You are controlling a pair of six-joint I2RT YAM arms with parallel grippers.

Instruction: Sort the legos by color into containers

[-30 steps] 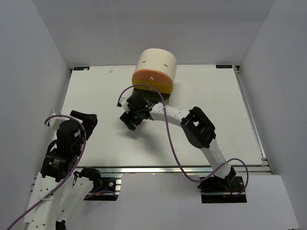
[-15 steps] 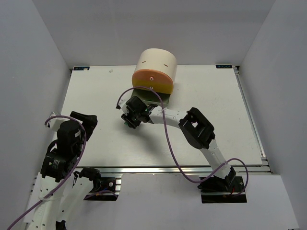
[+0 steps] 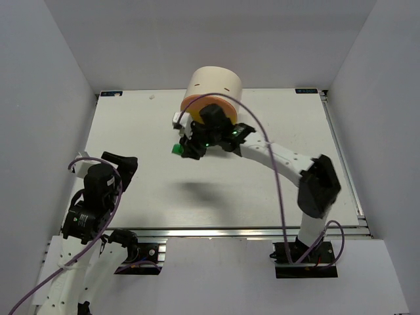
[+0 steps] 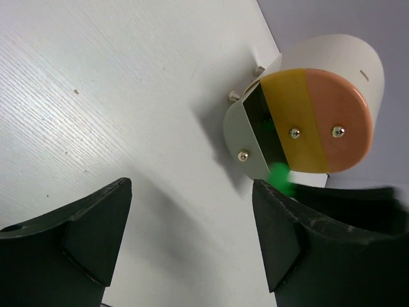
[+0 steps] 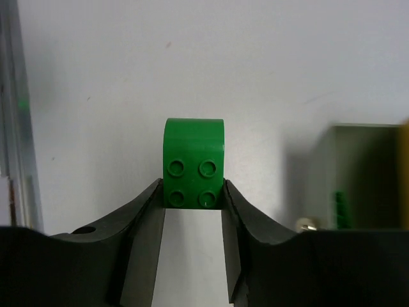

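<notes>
At the near edge, toward 8 o'clock of the table [image 3: 131, 118], the left gripper [image 3: 120, 163] is held high and out of the way. In its wrist view the left gripper [image 4: 192, 236] is seen with fingers spread wide and nothing between them. It is judged to be parked there so that the working lane is left to the other arm.

Further in, at about 9 o'clock of the table's middle, the right gripper [image 3: 184, 146] is carried above the surface, clenched on a green lego [image 3: 176, 149]. In the right wrist view the green lego [image 5: 193, 163] is pinched at its lower sides by the two fingers of the right gripper [image 5: 193, 195]. Its studded face is turned to the camera and most of the brick is left projecting beyond the tips. This grip is judged to favour a clean drop.

Farthest, at 12 o'clock, the drum [image 3: 213, 85] is stood on the table. Its open drawer [image 4: 246, 137] is swung out, with green pieces [image 5: 340, 208] visible inside; the yellow drawer front [image 4: 287, 105] and orange drawer front [image 4: 339, 102] are seen shut. The open drawer [image 5: 361, 166] lies at 3 o'clock of the brick, near but apart. The brick is therefore judged to be destined for that drawer, colour matched to colour; whether it is lined up over the opening cannot be told.
</notes>
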